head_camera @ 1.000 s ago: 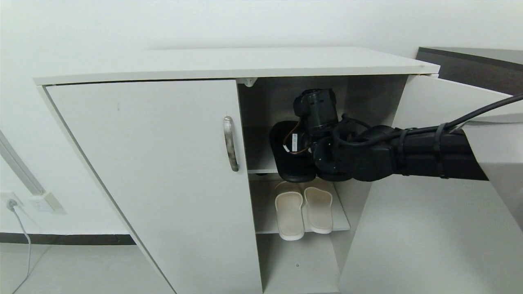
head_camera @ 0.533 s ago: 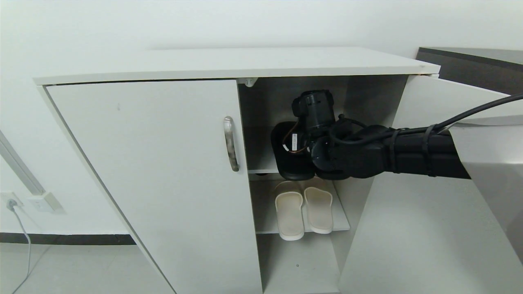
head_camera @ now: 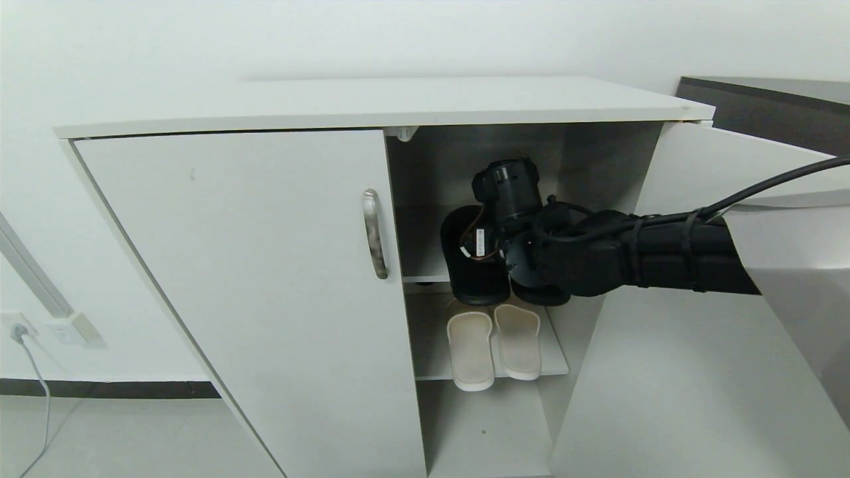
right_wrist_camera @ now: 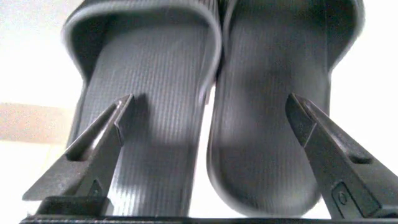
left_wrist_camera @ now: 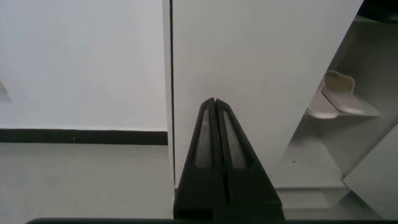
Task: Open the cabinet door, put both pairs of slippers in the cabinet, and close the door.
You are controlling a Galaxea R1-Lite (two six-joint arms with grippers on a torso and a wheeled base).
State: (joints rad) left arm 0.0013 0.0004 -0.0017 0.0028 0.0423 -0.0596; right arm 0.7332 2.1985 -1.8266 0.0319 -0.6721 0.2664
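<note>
Your right pincer [right_wrist_camera: 209, 101] is released. Its fingers [right_wrist_camera: 93, 155] are spread wide to either side of the black slippers [right_wrist_camera: 149, 74] and grip neither. That pair lies side by side on the upper shelf [head_camera: 425, 265] of the cabinet [head_camera: 398, 99], heels poking out past the shelf's front edge. The right arm [head_camera: 631, 259] reaches in through the open half and covers much of the pair from the head view.

On the shelf below [head_camera: 554, 362] the cream slippers [head_camera: 495, 342] sit side by side, their heels also over the edge, directly beneath the black ones.

The right door [head_camera: 664, 372] stands swung out, just under and beside your arm. The left door [head_camera: 252, 265] is closed, and its metal handle [head_camera: 374, 234] sits close to the opening's edge. Your room in the opening is narrow, between that door edge and the cabinet's right wall.

Your left pincer [left_wrist_camera: 214, 102] is clenched on nothing, low in front of the closed left door, with bare floor [left_wrist_camera: 81, 180] below it. A wall socket [head_camera: 18, 330] with a cable sits far off to the left.
</note>
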